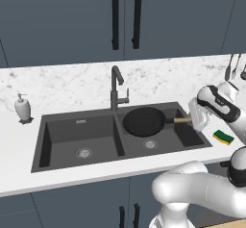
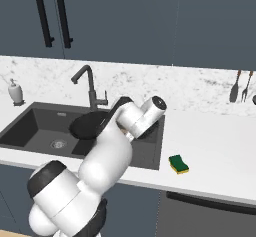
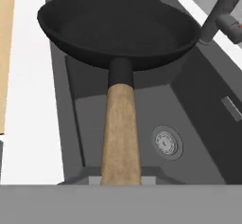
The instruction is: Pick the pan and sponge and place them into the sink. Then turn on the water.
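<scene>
The black pan (image 1: pixel 144 121) hangs level above the sink's right basin, its pale wooden handle pointing right. My gripper (image 1: pixel 193 120) is shut on the end of that handle. In the hand view the pan (image 3: pixel 118 29) lies straight ahead, and the handle runs down between my gripper (image 3: pixel 121 179). Below the pan are the dark sink (image 1: pixel 62 135) and its right drain (image 3: pixel 166 142). The green and yellow sponge (image 1: pixel 223 136) lies on the white counter right of the sink, also in the right base view (image 2: pixel 178 164). The gooseneck faucet (image 1: pixel 115 85) stands behind the divider, with no water running.
A white soap dispenser (image 1: pixel 22 107) stands left of the sink. Utensils (image 2: pixel 240 86) hang on the marble backsplash at the far right. Dark wall cabinets with black handles (image 1: pixel 126 18) run above the counter. My own arm (image 2: pixel 125 126) hides part of the right basin.
</scene>
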Controlling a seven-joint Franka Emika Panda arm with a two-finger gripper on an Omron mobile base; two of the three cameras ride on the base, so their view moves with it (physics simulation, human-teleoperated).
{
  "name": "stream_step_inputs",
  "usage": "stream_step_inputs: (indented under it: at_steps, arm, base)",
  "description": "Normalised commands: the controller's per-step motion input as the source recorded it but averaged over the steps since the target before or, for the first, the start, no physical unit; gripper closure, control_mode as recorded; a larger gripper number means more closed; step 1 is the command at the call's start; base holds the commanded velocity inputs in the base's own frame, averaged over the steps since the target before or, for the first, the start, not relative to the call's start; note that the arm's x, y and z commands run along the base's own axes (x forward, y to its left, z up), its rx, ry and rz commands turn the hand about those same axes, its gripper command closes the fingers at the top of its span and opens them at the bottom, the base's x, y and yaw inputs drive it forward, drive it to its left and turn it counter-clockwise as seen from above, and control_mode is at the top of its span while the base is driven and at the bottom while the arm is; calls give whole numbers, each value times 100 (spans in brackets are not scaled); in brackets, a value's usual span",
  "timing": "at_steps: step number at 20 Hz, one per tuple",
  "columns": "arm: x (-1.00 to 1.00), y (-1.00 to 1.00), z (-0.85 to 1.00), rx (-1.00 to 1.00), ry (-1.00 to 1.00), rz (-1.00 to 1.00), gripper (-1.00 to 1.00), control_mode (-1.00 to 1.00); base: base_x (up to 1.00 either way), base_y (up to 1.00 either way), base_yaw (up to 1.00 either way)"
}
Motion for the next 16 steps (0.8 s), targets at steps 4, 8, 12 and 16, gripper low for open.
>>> stream_step_inputs:
  at_steps: [4, 8, 12, 16]
  arm:
    - [24, 0, 0, -25, 11, -36, 100, -100]
    - [35, 3, -1, -18, 7, -30, 100, -100]
    - [43, 1, -17, -13, 10, -24, 100, -100]
    - [28, 0, -20, -8, 2, -15, 100, -100]
  base:
    - [0, 0, 0]
    - [0, 0, 0]
    - [0, 0, 0]
    - [0, 0, 0]
